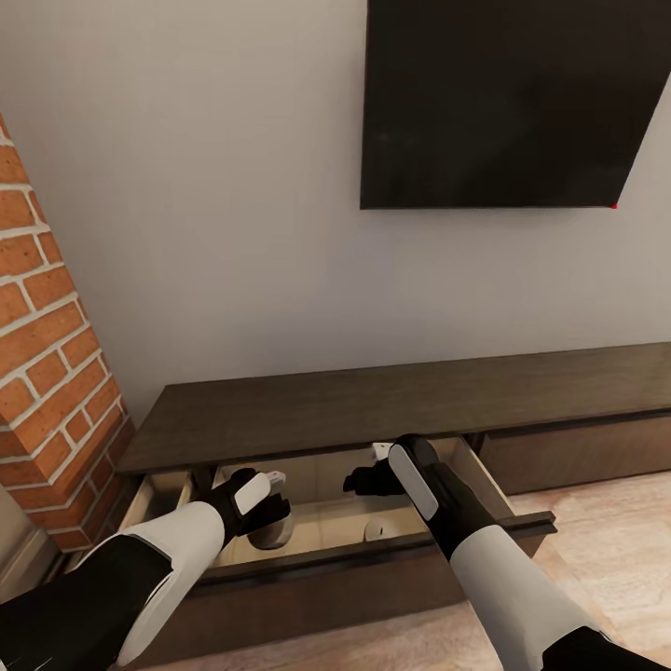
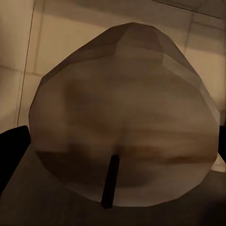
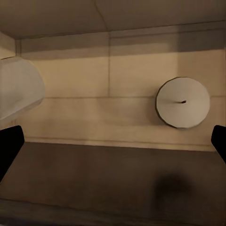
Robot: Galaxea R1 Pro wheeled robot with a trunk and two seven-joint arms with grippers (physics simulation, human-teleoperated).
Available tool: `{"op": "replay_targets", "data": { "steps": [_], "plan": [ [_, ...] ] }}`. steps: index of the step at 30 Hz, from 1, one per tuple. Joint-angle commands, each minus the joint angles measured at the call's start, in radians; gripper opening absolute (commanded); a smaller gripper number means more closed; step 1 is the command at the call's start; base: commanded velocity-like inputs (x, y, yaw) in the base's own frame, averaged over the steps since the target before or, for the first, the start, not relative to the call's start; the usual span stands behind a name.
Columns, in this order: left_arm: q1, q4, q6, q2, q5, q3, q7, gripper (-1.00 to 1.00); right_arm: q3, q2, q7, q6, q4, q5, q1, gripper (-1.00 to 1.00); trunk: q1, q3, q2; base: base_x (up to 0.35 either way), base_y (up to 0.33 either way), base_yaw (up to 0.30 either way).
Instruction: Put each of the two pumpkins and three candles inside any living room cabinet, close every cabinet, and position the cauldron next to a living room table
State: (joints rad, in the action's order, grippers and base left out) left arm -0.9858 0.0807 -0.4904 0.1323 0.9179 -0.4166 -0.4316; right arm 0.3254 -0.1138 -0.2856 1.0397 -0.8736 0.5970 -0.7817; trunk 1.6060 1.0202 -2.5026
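The long dark brown cabinet [image 1: 391, 401] stands against the wall with one drawer [image 1: 373, 556] pulled out. My left gripper [image 1: 266, 515] reaches into the drawer's left part, shut on a beige-grey candle [image 1: 277, 535]. Up close, this candle [image 2: 122, 117] shows its dark wick, with my left gripper [image 2: 117, 153] around it. A second candle [image 1: 379, 531] lies on the pale drawer floor. My right gripper [image 1: 360, 482] hangs open over the drawer's middle. Its wrist view shows this candle [image 3: 182, 102] end-on, ahead of the open right gripper [image 3: 113, 146], and a pale rounded shape [image 3: 19, 94] at one side.
A black TV screen [image 1: 513, 102] hangs on the wall above the cabinet. A red brick column [image 1: 47, 373] stands close at the left. Pale wooden floor [image 1: 615, 531] lies to the right of the open drawer.
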Motion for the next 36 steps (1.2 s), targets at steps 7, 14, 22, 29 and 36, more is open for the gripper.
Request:
{"op": "replay_targets", "data": {
  "steps": [7,14,22,29,36],
  "plan": [
    [-0.001,0.002,-0.004,0.000,0.010,-0.009,-0.006,-1.00,0.003,0.000,-0.010,0.002,-0.001,0.012,-0.001,1.00,0.000,0.001,0.000,0.051,0.000,0.000],
    [-0.001,0.002,-0.005,0.001,0.009,-0.011,-0.007,-1.00,0.003,0.000,-0.010,0.002,-0.001,0.012,-0.001,1.00,0.001,0.009,-0.001,0.011,0.000,0.000],
    [0.000,0.002,-0.005,0.000,0.012,-0.009,-0.007,-1.00,0.004,0.000,-0.010,0.002,-0.001,0.012,-0.001,1.00,0.002,0.016,-0.001,0.000,0.000,0.000],
    [-0.001,0.002,-0.005,0.000,0.010,-0.008,-0.007,1.00,0.004,0.000,-0.010,0.002,-0.001,0.012,0.000,1.00,0.002,0.016,-0.001,0.000,0.000,0.000],
    [-0.001,0.002,-0.004,0.000,0.010,-0.008,-0.007,1.00,0.004,0.000,-0.010,0.002,-0.001,0.012,0.000,1.00,0.002,0.016,-0.001,0.000,0.000,0.000]
  ]
}}
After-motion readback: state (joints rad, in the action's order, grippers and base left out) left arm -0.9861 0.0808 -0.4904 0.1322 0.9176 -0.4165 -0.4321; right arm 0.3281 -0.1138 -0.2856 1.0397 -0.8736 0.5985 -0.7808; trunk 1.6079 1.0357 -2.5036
